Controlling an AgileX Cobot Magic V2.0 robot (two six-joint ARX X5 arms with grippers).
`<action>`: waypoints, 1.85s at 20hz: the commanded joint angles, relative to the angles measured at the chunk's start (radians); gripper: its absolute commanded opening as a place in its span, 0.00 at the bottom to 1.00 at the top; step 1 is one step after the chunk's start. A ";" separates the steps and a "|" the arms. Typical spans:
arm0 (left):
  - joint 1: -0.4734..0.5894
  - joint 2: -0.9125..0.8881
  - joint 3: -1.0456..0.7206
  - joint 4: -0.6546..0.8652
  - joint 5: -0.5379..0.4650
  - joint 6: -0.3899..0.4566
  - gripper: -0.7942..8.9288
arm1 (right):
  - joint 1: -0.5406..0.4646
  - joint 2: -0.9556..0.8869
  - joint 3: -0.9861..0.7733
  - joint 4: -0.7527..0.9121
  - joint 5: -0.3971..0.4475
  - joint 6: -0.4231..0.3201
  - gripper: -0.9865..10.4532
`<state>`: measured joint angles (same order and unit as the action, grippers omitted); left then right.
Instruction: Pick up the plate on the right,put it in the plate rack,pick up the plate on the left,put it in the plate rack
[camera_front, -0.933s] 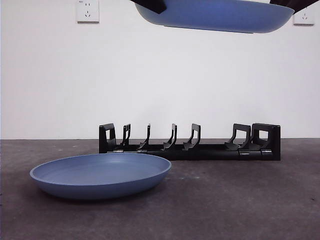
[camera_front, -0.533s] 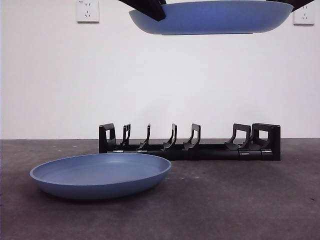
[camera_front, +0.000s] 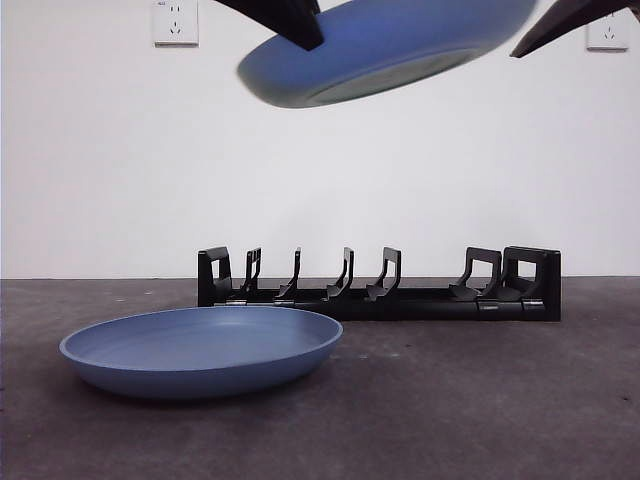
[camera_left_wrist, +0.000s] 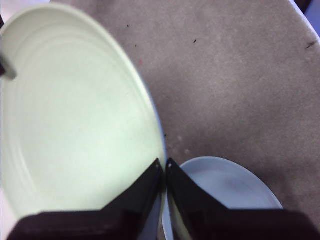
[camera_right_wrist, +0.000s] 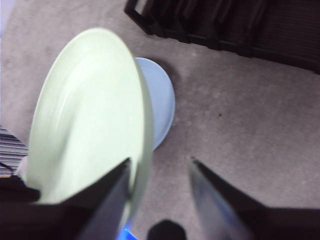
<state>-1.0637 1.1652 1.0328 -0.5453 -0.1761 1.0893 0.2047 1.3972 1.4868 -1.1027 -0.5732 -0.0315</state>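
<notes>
We pinch the tilted plate (camera_front: 385, 50) at its thin rim with the left gripper (camera_left_wrist: 163, 167), fingers pressed together. Right gripper (camera_right_wrist: 160, 170) fingers spread, empty. It looks stiff, light, slippery.

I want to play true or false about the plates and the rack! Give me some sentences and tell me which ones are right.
1. A blue plate lies flat on the table. True.
2. The plate rack has a plate standing in it. False: its prongs hold nothing.
3. The raised plate is tilted, high above the rack. True.
4. The right tool squeezes the raised plate. False: its jaws are open beside the plate. The left tool is the one shut on the plate's rim.
</notes>
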 joint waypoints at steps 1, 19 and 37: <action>0.002 -0.002 0.004 0.007 -0.007 -0.056 0.07 | -0.002 -0.002 0.017 0.013 -0.032 0.005 0.42; 0.360 0.006 0.004 0.482 0.487 -0.817 0.07 | -0.003 -0.223 0.360 -0.066 0.294 0.022 0.42; 0.642 0.312 0.004 0.972 0.719 -1.335 0.07 | -0.002 -0.217 0.312 -0.274 0.174 -0.027 0.42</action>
<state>-0.4255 1.4689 1.0328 0.4049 0.5358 -0.2314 0.2028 1.1820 1.8084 -1.3537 -0.3950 -0.0498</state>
